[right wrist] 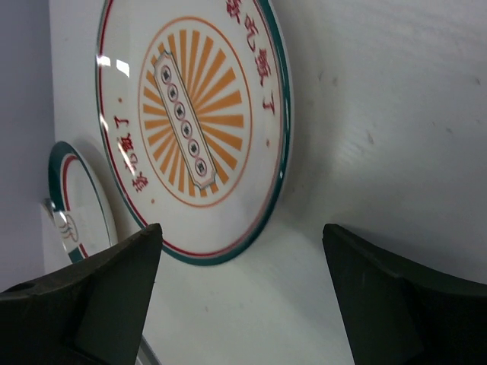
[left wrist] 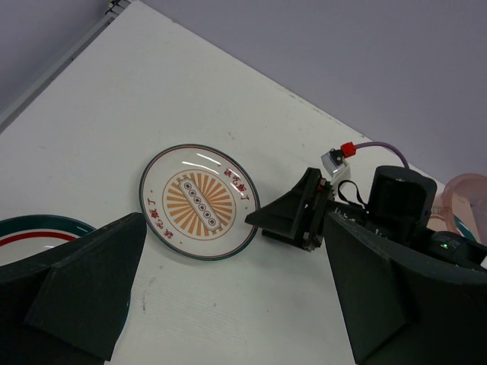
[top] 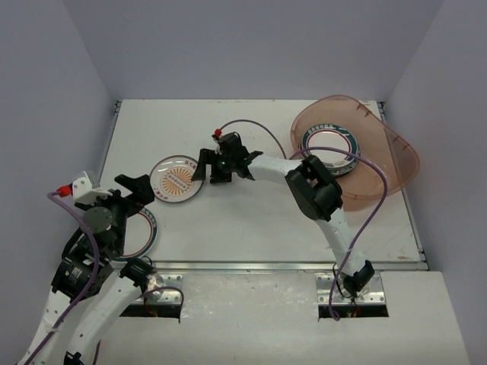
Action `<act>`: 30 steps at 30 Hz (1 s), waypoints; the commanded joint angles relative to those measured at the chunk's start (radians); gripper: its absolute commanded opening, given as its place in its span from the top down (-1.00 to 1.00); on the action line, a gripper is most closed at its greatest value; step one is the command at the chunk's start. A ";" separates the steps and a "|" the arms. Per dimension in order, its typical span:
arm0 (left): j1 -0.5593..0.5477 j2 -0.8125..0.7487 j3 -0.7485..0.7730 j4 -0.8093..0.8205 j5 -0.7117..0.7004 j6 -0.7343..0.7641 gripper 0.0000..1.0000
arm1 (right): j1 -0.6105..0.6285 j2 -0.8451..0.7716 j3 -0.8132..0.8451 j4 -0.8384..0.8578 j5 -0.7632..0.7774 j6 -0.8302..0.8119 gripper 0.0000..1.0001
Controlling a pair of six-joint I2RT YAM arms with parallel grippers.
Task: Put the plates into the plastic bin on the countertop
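**Both claws spread wide; sunburst plate lies flat on the countertop**

At the near left, about 8 o'clock on the countertop (top: 259, 228), a teal-rimmed plate (left wrist: 34, 243) lies flat. It is partly hidden under the left gripper (top: 138, 190), whose jaws are spread wide and hold nothing. Just beyond, at about 10 o'clock, the orange sunburst plate (top: 177, 180) lies flat on the white surface. The right gripper (right wrist: 242, 232) stands at the 3 o'clock side of this plate with its jaws spread wide. The plate's rim is just in front of the gap, and nothing is pinched. Far off, at 2 o'clock, the plastic bin (top: 388, 163) holds a stack of teal-rimmed plates (top: 329, 144).
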 commanded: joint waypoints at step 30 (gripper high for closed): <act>0.010 -0.027 0.020 0.035 0.015 0.014 -1.00 | -0.237 -0.533 -0.118 -0.052 -0.076 0.155 1.00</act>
